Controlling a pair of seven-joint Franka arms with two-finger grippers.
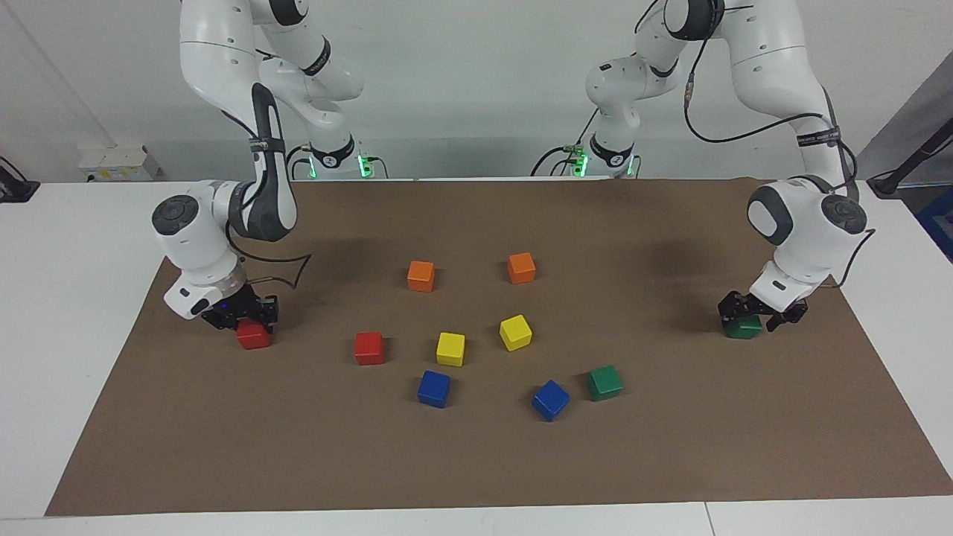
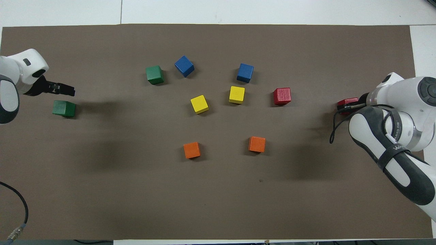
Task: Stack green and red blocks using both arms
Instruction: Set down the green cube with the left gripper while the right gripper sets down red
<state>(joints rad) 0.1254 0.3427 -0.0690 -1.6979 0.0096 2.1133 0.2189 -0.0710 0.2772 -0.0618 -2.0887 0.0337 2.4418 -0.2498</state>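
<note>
Blocks on brown mat, white counter beneath.

Green block, outer: rests on the mat at the left arm's end. Left end effector just above and beside it, fingers spread, pinching nothing; in the overhead view the block lies clear of the fingers.

Red block, outer: on the mat at the right arm's end, partly under the right end effector, which sits low over it. Whether those fingers are spread or pressing the block cannot be told.

Green block, inner: among the middle group, farther from the robots, beside a blue block.

Red block, inner: middle group, toward the right arm's end, beside a yellow block.

Other items: second yellow block, second blue block, two orange blocks nearest the robots. None stacked.
</note>
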